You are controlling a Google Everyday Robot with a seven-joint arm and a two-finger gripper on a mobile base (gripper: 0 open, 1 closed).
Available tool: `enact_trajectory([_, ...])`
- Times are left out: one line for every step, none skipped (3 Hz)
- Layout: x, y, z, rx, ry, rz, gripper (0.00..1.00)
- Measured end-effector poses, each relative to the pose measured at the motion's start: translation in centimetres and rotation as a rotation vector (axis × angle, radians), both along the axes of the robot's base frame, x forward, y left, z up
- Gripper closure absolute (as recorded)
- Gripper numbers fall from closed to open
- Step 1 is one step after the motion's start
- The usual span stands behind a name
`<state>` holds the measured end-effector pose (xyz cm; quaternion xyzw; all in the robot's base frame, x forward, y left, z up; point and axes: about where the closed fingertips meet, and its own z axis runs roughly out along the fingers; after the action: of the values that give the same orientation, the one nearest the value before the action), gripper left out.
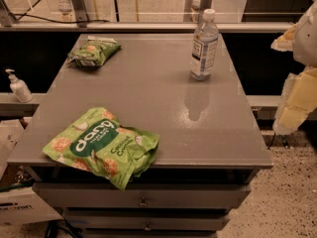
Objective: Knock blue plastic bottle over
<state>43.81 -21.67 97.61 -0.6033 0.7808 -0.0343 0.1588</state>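
The blue plastic bottle (204, 46) stands upright near the far right corner of the grey table top (163, 98). It is clear and bluish, with a white cap and a white-and-blue label. My gripper (298, 99) shows as cream and white parts at the right edge of the view. It is off the table, to the right of the bottle and apart from it. Nothing is seen in it.
A large green snack bag (101, 145) lies at the near left corner of the table, overhanging the front edge. A smaller green bag (93, 52) lies at the far left. A white pump dispenser (19, 87) stands on a ledge to the left. Drawers (143, 197) sit below the table top.
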Motion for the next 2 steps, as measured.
enact_trajectory([0.0, 0.0, 0.0, 0.000, 0.000, 0.000, 0.00])
enact_trajectory([1.7, 0.6, -0.7, 0.042, -0.035, 0.002, 0.00])
